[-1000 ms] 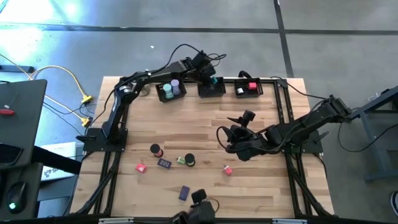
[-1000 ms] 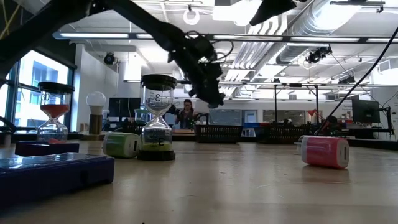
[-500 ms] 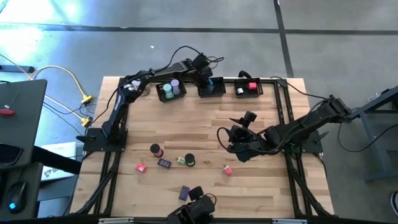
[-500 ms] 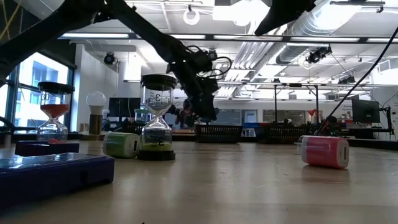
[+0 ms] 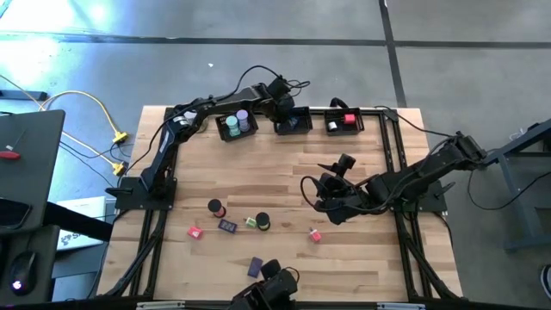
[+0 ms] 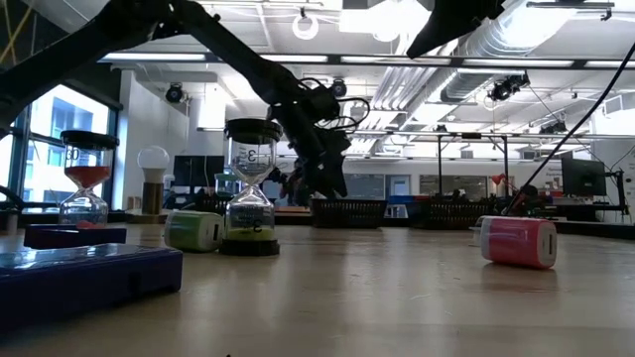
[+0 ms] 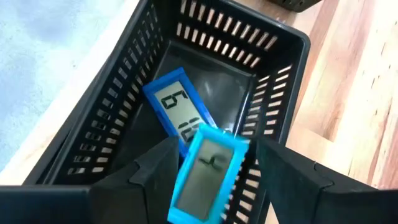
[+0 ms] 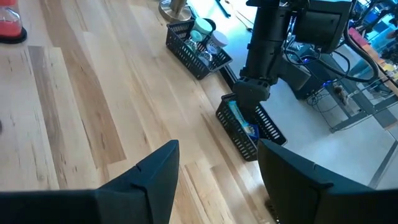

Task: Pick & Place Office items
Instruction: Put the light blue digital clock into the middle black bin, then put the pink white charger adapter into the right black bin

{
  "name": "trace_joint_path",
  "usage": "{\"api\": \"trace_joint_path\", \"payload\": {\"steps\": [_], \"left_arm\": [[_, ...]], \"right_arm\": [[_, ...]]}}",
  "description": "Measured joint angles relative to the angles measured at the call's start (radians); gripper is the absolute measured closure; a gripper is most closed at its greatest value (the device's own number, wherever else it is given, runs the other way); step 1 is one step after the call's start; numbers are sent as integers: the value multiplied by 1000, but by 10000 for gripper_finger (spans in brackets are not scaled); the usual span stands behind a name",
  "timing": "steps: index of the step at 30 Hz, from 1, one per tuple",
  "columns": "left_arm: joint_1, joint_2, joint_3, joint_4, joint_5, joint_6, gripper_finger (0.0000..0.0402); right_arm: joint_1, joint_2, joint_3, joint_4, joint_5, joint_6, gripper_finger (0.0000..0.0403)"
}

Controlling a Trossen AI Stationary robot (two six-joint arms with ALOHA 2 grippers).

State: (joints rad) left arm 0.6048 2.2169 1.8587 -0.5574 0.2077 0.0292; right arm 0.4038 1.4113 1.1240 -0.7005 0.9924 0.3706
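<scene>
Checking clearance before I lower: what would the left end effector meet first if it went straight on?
The blue timer between its fingers, then probably the second blue timer lying in the black basket; depth is unclear.

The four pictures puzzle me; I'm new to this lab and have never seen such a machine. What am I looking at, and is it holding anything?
It is a robot with two dark arms at a wooden table. One picture looks straight down, one looks level across the tabletop, and two come from cameras on the wrists. The left gripper hangs over the middle black basket at the table's far edge; a blue clock sits between its fingers, which are opening, above another blue clock already inside. The right gripper waits open over mid-table, empty. Small items lie scattered near the front, among them a pink block and an hourglass.
</scene>
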Motion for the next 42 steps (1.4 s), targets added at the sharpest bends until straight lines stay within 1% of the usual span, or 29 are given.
{"api": "trace_joint_path", "payload": {"steps": [8,13,16,19,23,29,32,36,40,42], "left_arm": [[-3,-18,0,10,-1,22,187],[-30,-123,0,-23,-3,64,187],[-64,-196,0,-97,1,107,186],[-106,-266,0,-210,1,133,186],[-157,-334,0,-426,0,135,186],[-204,-406,0,-808,1,123,186],[-223,-415,0,-926,1,96,186],[-253,-417,-3,-970,1,46,186],[-288,-417,-3,-966,-1,47,186],[-306,-417,-3,-959,-19,44,186]], "right_arm": [[0,0,0,0,0,0,198],[0,0,0,-2,0,0,198],[0,0,0,-6,1,0,198],[0,0,0,-9,1,0,198],[0,0,0,-25,0,2,198],[0,0,0,-31,0,3,198],[0,0,0,-31,0,3,198],[0,0,0,-31,0,3,198],[0,0,0,-30,0,3,198],[0,0,0,-30,-4,13,198]]}}
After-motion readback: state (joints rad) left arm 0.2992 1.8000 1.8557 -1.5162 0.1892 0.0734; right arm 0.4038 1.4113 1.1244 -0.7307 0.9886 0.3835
